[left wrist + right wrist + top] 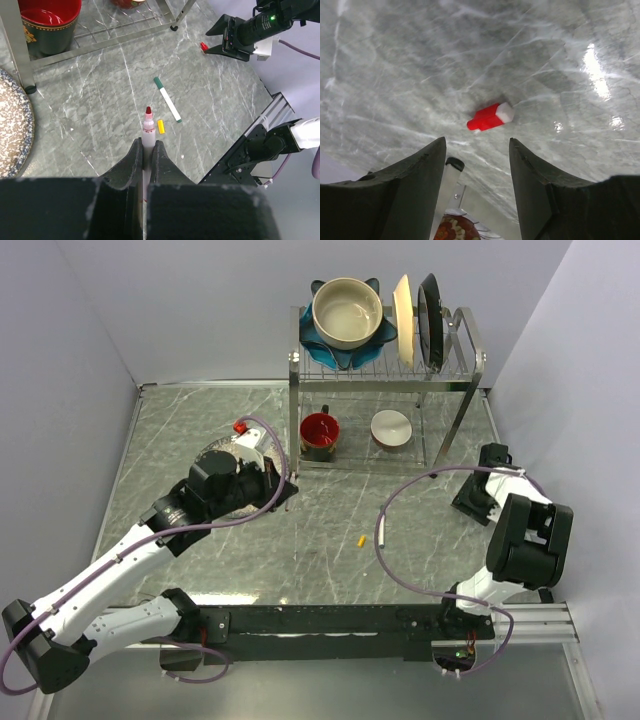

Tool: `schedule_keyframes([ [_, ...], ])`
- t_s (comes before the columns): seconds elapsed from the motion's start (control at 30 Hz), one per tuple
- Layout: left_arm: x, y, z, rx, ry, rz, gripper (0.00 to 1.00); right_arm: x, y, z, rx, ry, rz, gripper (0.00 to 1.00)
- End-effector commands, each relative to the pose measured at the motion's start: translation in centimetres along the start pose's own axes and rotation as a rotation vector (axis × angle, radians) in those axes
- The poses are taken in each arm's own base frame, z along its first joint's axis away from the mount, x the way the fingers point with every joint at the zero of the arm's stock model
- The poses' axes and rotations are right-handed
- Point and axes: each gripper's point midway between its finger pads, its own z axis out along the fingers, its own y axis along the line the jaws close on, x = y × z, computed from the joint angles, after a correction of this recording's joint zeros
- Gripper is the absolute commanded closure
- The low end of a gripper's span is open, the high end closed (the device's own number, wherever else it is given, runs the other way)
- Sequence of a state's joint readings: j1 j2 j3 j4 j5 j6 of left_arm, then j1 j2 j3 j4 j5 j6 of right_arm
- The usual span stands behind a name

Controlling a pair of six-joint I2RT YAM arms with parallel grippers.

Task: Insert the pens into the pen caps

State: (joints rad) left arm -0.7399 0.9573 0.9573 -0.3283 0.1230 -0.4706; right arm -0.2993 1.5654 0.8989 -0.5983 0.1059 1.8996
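Left gripper point(147, 146) has its fingers pinched tight on the red-tipped pen point(148, 122), the tip poking out past them, held over the table point(100, 100) left of centre, on the near side of the dish rack point(385, 380). Over on the right, the right gripper point(476, 145) hovers with fingers spread, and the red cap point(491, 116) lies on the marble just beyond the gap, untouched. Mid-table, the green-ended pen point(167, 99) lies flat, the yellow cap point(160, 126) just beside it on its left
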Motion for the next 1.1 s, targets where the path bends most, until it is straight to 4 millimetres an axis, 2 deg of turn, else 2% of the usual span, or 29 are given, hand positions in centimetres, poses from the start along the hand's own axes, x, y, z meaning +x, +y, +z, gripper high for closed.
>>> schedule_keyframes([
  [0.0,-0.8,0.0,-0.5,-0.003,-0.038,0.021,0.99,-0.3,0.3,0.4,0.03,0.009,0.068,0.4],
  [0.43,-1.2,-0.2,-0.9,-0.001,-0.061,0.022,0.99,-0.7,0.1,1.4,0.12,-0.019,0.073,0.44],
  [0.53,-1.2,0.0,-1.0,-0.008,-0.064,0.021,0.99,-0.9,-0.3,1.9,0.14,-0.028,0.067,0.48],
  [0.7,-1.4,-0.1,-1.1,-0.006,-0.072,0.021,0.99,-1.1,-1.1,2.2,0.167,-0.019,0.064,0.65],
  [0.87,-1.4,-0.1,-1.2,-0.007,-0.076,0.018,0.99,-1.7,-1.3,1.6,0.157,-0.03,0.041,0.82],
  [0.93,-1.5,-0.2,-1.3,-0.004,-0.084,0.017,0.99,-2.0,-1.2,1.4,0.148,-0.041,0.02,0.83],
  [1.07,-1.6,-0.4,-1.4,0.007,-0.088,0.014,0.99,-2.4,-1.2,1.1,0.12,-0.052,-0.127,0.92],
])
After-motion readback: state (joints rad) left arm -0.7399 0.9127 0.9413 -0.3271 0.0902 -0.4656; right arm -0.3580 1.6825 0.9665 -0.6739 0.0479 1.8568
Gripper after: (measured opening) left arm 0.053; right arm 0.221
